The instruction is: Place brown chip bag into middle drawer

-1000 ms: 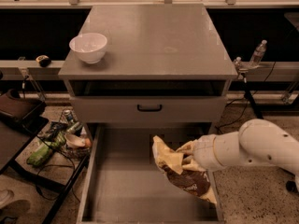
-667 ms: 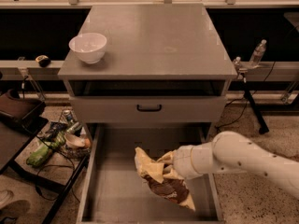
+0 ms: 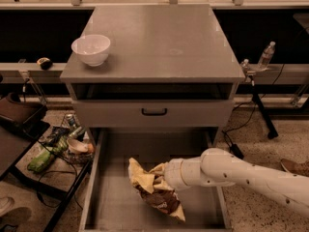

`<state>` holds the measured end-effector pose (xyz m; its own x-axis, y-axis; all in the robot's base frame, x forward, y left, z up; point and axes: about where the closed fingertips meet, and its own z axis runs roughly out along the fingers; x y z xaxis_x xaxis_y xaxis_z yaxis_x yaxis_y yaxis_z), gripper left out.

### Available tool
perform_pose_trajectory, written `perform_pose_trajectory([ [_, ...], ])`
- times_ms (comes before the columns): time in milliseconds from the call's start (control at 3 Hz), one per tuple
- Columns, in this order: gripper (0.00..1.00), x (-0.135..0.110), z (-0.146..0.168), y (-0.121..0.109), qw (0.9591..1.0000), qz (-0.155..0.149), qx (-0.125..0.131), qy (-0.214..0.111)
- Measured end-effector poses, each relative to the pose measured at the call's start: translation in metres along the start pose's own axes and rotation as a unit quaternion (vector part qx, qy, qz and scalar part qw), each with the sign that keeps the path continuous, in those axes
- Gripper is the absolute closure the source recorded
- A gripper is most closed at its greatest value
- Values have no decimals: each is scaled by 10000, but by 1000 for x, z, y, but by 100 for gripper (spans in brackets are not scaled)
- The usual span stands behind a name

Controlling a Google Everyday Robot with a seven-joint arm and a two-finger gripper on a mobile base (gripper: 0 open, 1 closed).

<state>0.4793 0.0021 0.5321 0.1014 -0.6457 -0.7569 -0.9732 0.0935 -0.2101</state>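
Note:
The brown chip bag (image 3: 155,193) is crumpled, dark brown with pale yellow ends, and hangs low inside the open middle drawer (image 3: 113,202). My gripper (image 3: 165,179) reaches in from the right on a white arm and is opening at the bag's upper right part. Its fingers are mostly hidden by the foil. The bag sits over the middle of the drawer's floor, close to it; I cannot tell if it touches.
A white bowl (image 3: 91,49) stands on the cabinet top (image 3: 159,37) at the left. A shut drawer front with a black handle (image 3: 154,112) is above the open drawer. Clutter and cables (image 3: 53,146) lie on the floor left; a bottle (image 3: 266,55) stands right.
My arm has moved left with the bag, from the drawer's right side to its middle, and a little lower.

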Motion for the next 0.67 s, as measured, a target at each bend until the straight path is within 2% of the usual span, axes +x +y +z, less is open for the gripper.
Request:
perform_pose_trajectory([
  [667,17,0,0,0,10000,0,-1,0],
])
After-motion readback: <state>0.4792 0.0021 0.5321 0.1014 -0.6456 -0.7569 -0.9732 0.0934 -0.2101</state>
